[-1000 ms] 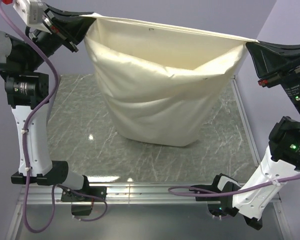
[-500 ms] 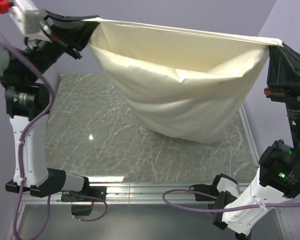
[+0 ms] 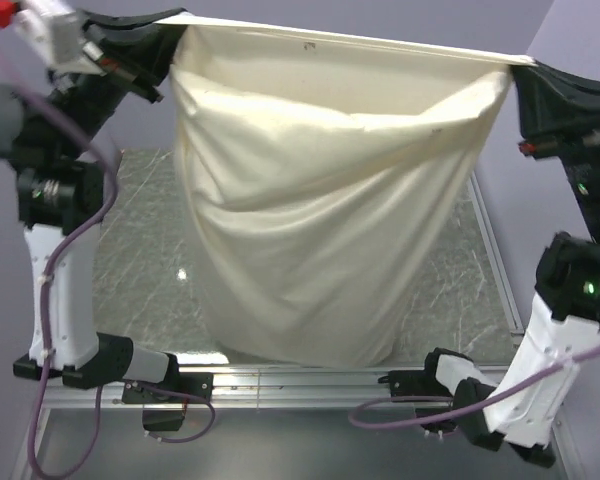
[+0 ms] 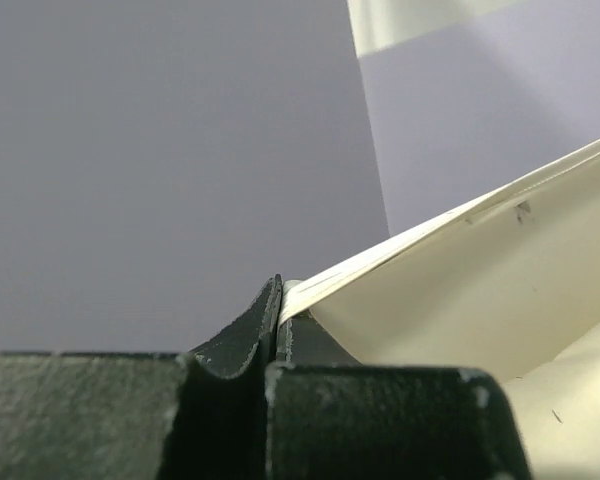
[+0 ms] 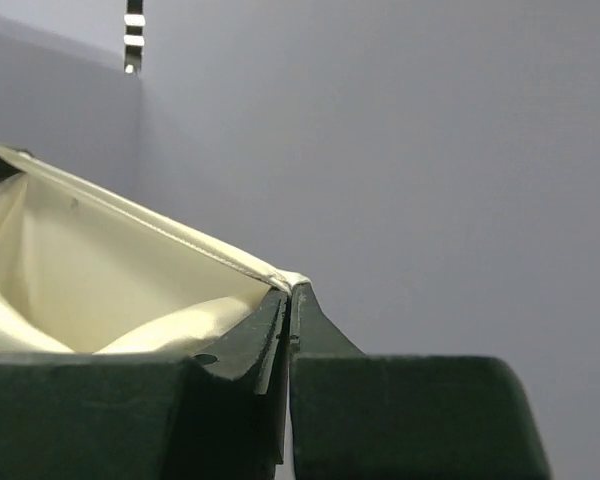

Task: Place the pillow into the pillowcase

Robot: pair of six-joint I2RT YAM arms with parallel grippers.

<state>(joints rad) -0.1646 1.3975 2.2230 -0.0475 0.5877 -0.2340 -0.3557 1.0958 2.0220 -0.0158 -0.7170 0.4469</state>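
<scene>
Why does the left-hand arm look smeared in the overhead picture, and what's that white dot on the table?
Top view: the left arm is motion-blurred, the pillowcase sharper; the white dot looks like lamp glare on the glossy table. Wrist views: the left tool and right tool sit dark and soft, likely too close to focus.

Both arms raised high, well apart, lower links upright from bases. Left claw [image 3: 170,35] at upper left, right claw [image 3: 525,72] at upper right; each with jaws pressed together, pinching pillowcase [image 3: 310,200] rim.
</scene>
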